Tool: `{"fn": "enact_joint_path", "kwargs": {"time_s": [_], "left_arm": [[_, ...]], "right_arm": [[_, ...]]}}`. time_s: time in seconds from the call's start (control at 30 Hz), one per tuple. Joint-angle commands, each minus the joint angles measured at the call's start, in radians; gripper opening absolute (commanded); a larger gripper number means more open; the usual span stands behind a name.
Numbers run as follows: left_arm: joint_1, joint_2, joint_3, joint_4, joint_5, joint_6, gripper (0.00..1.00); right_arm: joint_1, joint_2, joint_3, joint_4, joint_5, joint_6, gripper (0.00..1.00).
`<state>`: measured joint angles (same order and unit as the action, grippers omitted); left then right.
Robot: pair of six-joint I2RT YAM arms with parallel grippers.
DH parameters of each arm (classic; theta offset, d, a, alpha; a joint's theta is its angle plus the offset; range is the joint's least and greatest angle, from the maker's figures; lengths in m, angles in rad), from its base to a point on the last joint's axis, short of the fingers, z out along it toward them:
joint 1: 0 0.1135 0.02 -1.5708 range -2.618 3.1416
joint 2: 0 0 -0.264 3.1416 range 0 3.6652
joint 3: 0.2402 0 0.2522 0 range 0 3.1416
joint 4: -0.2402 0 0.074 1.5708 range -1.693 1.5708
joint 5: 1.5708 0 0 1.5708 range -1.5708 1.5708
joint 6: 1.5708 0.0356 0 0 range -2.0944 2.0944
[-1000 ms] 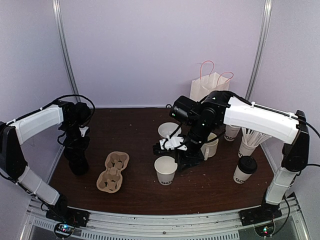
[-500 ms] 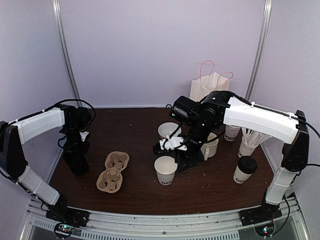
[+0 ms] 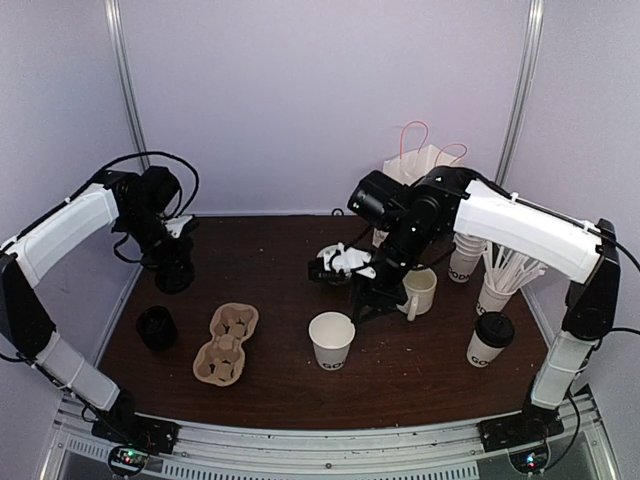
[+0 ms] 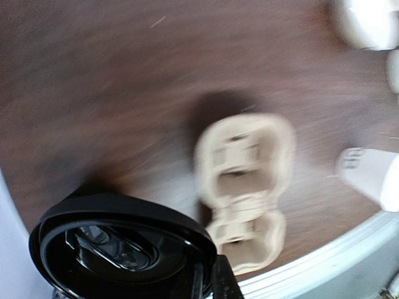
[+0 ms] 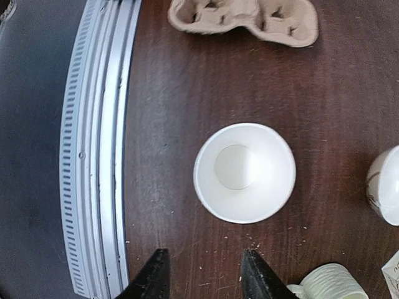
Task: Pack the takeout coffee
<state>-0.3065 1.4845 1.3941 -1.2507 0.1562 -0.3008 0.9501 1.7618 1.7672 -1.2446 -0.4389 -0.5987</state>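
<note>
Left gripper [image 3: 177, 278] lifted a black lid [image 4: 118, 246]; carrier [image 4: 244, 187] blurred

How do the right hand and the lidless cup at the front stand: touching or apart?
Apart. The right wrist view shows bare table between the open right hand and the lidless cup.

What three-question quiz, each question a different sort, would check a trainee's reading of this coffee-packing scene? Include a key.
1. True or false: the open paper cup already wears a lid.
2. What does the left claw hold? A a spoon; B a black lid; C nothing.
3. Fill in: the right claw, empty near that cup, stands ____.
Key: 1 false; 2 B; 3 open.
</note>
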Motion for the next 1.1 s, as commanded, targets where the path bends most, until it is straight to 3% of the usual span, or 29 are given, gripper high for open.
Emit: {"fn": "enact_joint_path", "kwargs": {"time_s": [0.0, 0.1, 0.2, 0.33, 0.43, 0.53, 0.7, 0.87, 1.07], "left_arm": [[-0.071, -0.025, 0.139, 0.156, 0.356, -0.017, 0.01], [-0.137, -0.023, 0.19, 0.328, 0.536, -0.036, 0.02], [-0.189, -0.013, 0.19, 0.593, 0.708, -0.119, 0.05], [-0.22, 0.012, 0.167, 0.898, 0.804, -0.267, 0.05], [-0.223, 0.019, 0.106, 1.149, 0.836, -0.402, 0.05], [-0.224, 0.04, 0.083, 1.283, 0.847, -0.483, 0.05], [-0.24, 0.066, 0.066, 1.4, 0.857, -0.565, 0.05], [-0.253, 0.066, 0.071, 1.395, 0.858, -0.566, 0.05], [-0.265, 0.067, 0.072, 1.387, 0.854, -0.564, 0.05]], "right_arm": [[-0.144, -0.062, 0.084, 0.109, -0.096, 0.184, 0.44], [-0.278, -0.096, 0.062, 0.273, -0.064, 0.379, 0.67], [-0.4, -0.089, 0.064, 0.373, -0.256, 0.53, 0.86], [-0.479, -0.081, -0.021, 0.663, -0.603, 0.853, 0.92], [-0.472, -0.079, -0.147, 1.076, -0.745, 1.21, 0.94], [-0.445, -0.043, -0.222, 1.467, -0.801, 1.54, 0.99], [-0.384, 0.018, -0.168, 1.528, -0.803, 1.612, 1.0], [-0.348, 0.071, -0.127, 1.641, -0.808, 1.709, 0.99], [-0.323, 0.098, -0.114, 1.663, -0.815, 1.727, 1.0]]}}
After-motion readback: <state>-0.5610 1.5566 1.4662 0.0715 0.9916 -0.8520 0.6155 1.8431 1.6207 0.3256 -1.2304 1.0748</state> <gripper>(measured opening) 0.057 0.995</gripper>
